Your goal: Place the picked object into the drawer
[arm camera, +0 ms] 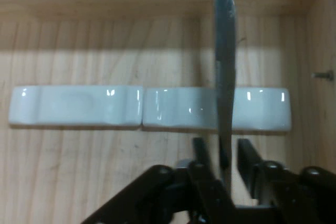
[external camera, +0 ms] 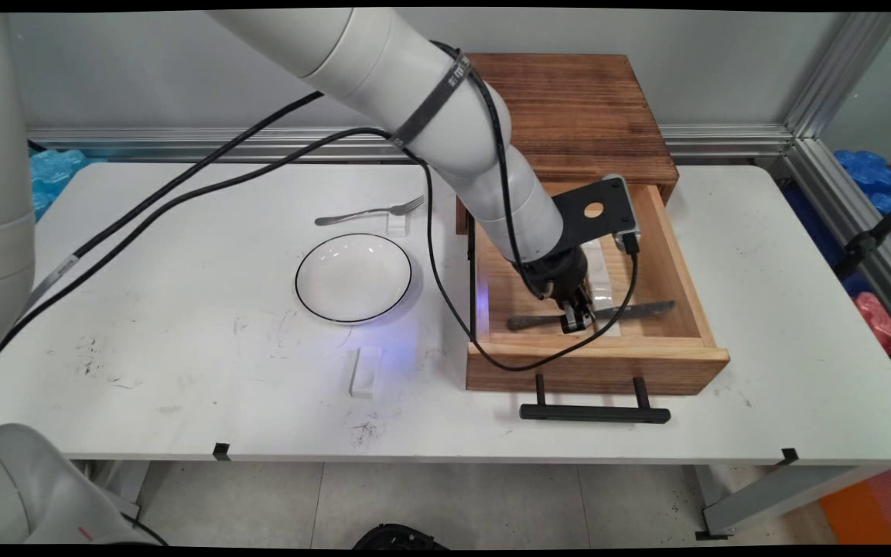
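Knife (external camera: 631,311), slim, dull grey metal, flat in open wooden drawer (external camera: 685,255) at tabletop's 3 o'clock, across white rests (arm camera: 76,107); fingers (arm camera: 200,153) open around it mid-length.

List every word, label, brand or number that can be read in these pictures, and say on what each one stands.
No text can be read in either view.
Black strap round the arm: white marks, too small to read.
Pale tag on the black cable: too small to tell whether it bears any writing.
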Motion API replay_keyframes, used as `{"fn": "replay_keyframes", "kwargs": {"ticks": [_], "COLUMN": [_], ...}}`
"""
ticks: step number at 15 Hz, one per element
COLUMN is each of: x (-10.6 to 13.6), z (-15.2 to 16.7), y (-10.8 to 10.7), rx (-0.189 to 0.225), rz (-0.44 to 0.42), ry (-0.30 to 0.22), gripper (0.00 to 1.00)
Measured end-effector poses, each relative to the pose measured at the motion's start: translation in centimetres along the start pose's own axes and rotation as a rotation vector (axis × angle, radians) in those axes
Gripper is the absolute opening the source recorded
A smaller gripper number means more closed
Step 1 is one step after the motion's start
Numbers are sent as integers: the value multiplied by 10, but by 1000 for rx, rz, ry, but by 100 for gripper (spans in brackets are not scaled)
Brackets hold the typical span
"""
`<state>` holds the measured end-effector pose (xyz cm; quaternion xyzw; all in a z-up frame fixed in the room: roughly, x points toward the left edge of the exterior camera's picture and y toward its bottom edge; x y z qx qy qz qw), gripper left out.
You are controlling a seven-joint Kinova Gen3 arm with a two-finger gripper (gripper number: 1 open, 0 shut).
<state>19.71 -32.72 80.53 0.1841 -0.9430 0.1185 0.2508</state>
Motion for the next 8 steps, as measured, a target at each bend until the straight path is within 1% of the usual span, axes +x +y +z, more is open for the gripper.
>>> {"fn": "replay_keyframes", "kwargs": {"ticks": [8], "x": [0], "z": [-1], "y": [-3], "rx": [3], "rz": [0], "ry": [9], "gripper": [100]}}
